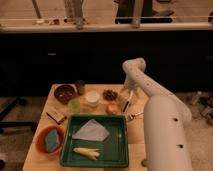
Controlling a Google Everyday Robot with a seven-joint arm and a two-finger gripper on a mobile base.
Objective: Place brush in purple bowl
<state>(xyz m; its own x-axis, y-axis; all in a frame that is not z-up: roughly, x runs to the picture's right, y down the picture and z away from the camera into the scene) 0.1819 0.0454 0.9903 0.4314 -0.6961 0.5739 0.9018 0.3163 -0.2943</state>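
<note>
One camera, high behind arm (162, 120), facing down at table (136, 132), mid-range; jaws over table's far right.

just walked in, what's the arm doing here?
The single arm reaches down by the right side of the green tray. Its gripper, fingers open and holding nothing, hangs just above what looks like the brush lying flat there. The purple bowl sits at the back left, with no brush in it yet.

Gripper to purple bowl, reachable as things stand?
Probably yes, from above. The gripper hangs over the right of the table; the purple bowl sits back left, uncovered. A dark red, grape-like cluster and a white container stand between: pass above them.
</note>
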